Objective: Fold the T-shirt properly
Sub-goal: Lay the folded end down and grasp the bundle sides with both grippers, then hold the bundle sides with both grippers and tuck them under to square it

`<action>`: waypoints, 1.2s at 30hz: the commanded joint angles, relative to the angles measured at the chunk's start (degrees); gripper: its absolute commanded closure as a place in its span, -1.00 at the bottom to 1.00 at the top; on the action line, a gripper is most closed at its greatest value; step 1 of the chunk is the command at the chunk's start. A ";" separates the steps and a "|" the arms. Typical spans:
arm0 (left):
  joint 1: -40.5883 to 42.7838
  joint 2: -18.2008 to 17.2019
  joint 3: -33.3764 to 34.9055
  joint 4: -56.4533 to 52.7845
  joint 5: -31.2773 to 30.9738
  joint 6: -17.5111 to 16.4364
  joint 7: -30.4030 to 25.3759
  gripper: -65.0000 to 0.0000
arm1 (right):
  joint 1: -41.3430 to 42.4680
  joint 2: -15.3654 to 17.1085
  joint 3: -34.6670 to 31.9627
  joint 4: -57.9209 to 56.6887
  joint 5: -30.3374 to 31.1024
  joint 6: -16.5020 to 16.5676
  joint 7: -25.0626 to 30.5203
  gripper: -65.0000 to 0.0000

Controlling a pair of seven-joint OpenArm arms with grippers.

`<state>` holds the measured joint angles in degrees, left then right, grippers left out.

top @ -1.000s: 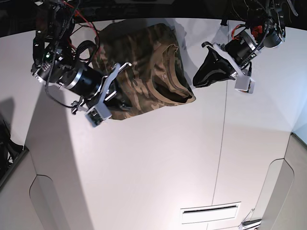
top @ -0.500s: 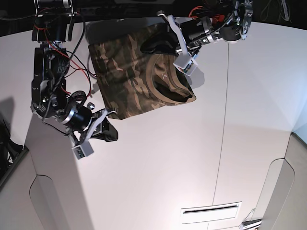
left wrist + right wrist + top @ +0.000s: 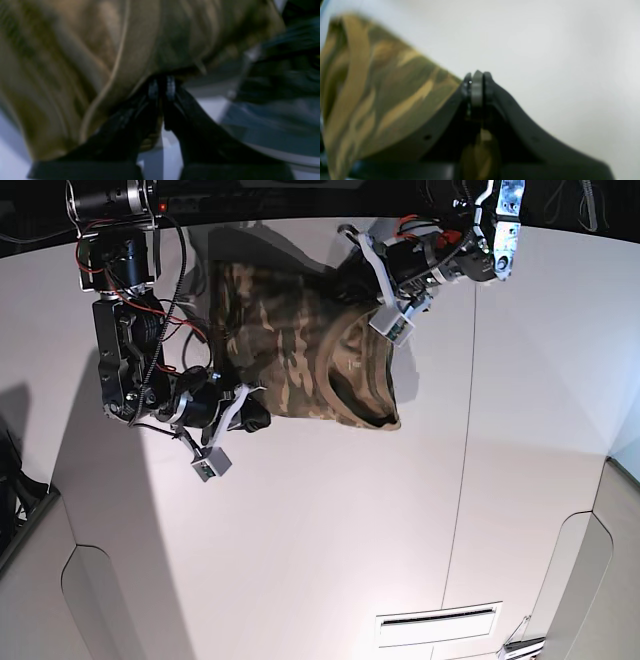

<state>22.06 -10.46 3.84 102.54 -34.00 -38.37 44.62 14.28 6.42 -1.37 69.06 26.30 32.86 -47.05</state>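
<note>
The camouflage T-shirt point(image 3: 290, 350) lies folded in a compact block at the far middle of the white table, its collar point(image 3: 352, 375) facing up on the right half. My left gripper point(image 3: 345, 280) is shut, its tips against the shirt's far right edge; the left wrist view shows the closed tips point(image 3: 162, 86) touching blurred tan fabric point(image 3: 75, 62). My right gripper point(image 3: 262, 420) is shut at the shirt's near left corner. Its closed tips point(image 3: 477, 80) hold the cloth point(image 3: 382, 100), with its corner pinched between them.
A seam point(image 3: 465, 460) runs down the white table on the right. A slot point(image 3: 435, 625) is set into the near right part. Red and black cables point(image 3: 160, 270) hang by the right arm's mount at the far left.
My left gripper swung in from the right onto the shirt's far edge. My right gripper dropped away, then came back to the near left corner. The shirt has shifted and looks more squared.
</note>
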 commanded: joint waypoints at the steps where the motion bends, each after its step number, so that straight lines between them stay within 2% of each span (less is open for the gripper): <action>1: -1.25 -0.07 -1.09 0.68 -0.90 -0.17 -1.09 0.89 | 1.38 0.39 0.15 0.90 1.14 0.59 0.13 1.00; 5: -5.22 -0.07 -4.63 -1.22 -0.85 0.26 -1.09 0.89 | 1.22 1.40 0.20 0.94 4.00 0.59 -2.21 1.00; 10: -11.82 -0.02 -5.27 -7.28 -0.83 0.39 -1.14 0.89 | 1.07 2.05 0.28 1.01 8.81 0.61 -5.73 1.00; 13: -15.45 -0.02 -5.25 -10.47 0.59 3.21 -1.92 0.89 | 0.04 2.14 0.28 1.40 9.75 0.61 -5.92 1.00; 16: -17.84 -0.02 -5.25 -13.07 3.26 4.79 -4.70 0.89 | -3.08 2.12 0.28 3.56 10.67 0.63 -5.95 1.00; 20: -20.00 -0.02 -5.27 -15.30 3.45 4.76 -5.01 0.89 | -9.03 1.97 0.28 9.60 11.82 0.63 -5.92 1.00; 27: -21.44 -0.04 -5.27 -14.34 2.34 4.72 -4.96 0.89 | -14.34 2.05 1.57 20.46 9.25 0.57 -5.90 1.00; 32: -20.92 -0.04 -7.37 -8.96 1.66 4.72 -2.56 0.89 | -12.68 2.10 5.77 23.26 10.27 0.57 -4.04 1.00; 36: -20.81 -0.44 -10.80 -5.33 0.83 4.72 -0.37 0.89 | -8.83 1.29 6.05 23.26 11.43 0.59 -2.14 1.00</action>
<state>2.04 -10.48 -6.85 96.18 -32.49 -33.26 45.01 4.43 7.81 4.75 91.18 36.23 33.04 -50.57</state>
